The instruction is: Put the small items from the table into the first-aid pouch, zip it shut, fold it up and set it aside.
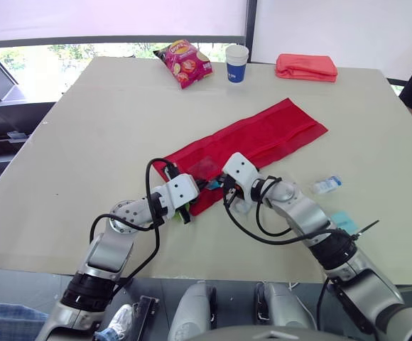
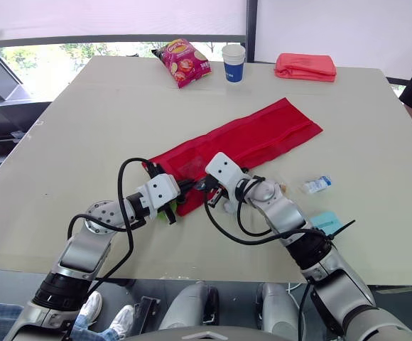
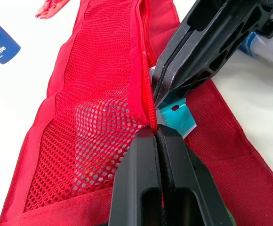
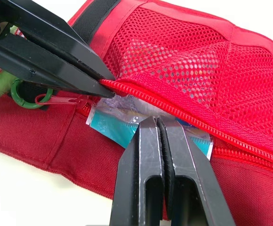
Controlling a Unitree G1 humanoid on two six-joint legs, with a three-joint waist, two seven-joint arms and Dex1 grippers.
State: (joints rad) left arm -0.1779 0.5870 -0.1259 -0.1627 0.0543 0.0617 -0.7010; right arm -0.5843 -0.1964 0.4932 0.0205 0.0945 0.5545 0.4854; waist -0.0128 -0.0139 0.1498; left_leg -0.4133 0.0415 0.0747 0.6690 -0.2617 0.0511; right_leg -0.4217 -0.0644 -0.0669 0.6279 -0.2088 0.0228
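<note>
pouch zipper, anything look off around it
Yes: a teal packet sticks half out of the mesh pocket of the red pouch, lying across the open zipper. The right gripper is shut on it; the left gripper pinches the zipper edge. It would likely block zipping.

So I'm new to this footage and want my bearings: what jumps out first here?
The long red pouch lies unrolled across the middle of the table. At its near end the left gripper pinches the zipper edge of the mesh pocket while the right gripper holds a teal packet at the opening. A small bottle lies loose to the robot's right.
</note>
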